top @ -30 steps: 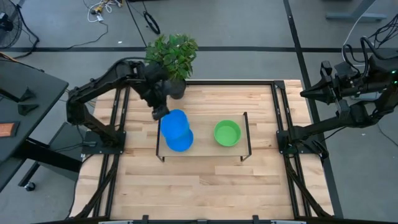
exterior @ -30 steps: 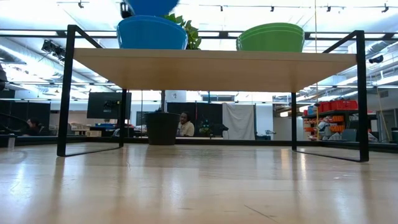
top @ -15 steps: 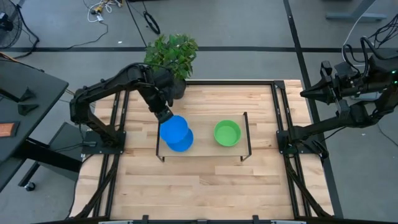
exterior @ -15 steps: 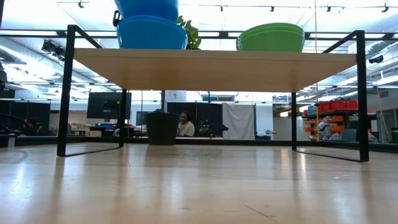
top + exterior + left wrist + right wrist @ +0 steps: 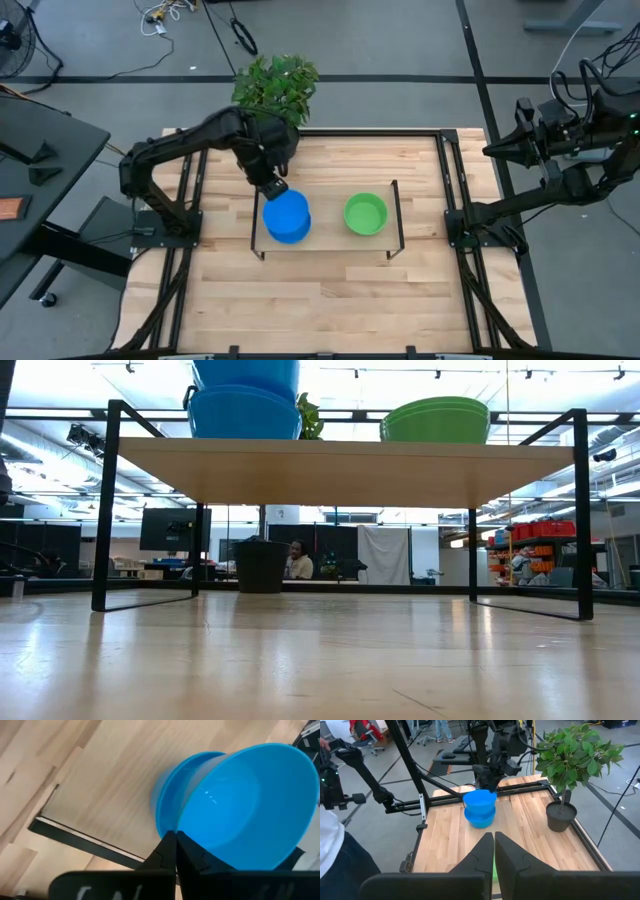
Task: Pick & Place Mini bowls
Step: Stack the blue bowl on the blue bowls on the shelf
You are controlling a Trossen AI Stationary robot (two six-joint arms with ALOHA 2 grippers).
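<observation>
Bright ceiling lights (image 5: 330,372) are flooding the room evenly; glare is sheening the worktop (image 5: 320,660) in the low view, and shadows are staying soft.

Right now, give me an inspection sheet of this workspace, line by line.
Surface: wooden table carrying a low shelf on a black frame.
Job's things: blue bowl held by its rim above the blue stack on the shelf; green stack beside it.
Clutter: potted plant at the far edge.
Grippers: left gripper shut on the blue bowl; right gripper shut, empty, parked off the right edge.
Cables: loose cables on the floor beyond the table.
Surroundings: seated person behind the table; monitor and red bins farther back.
</observation>
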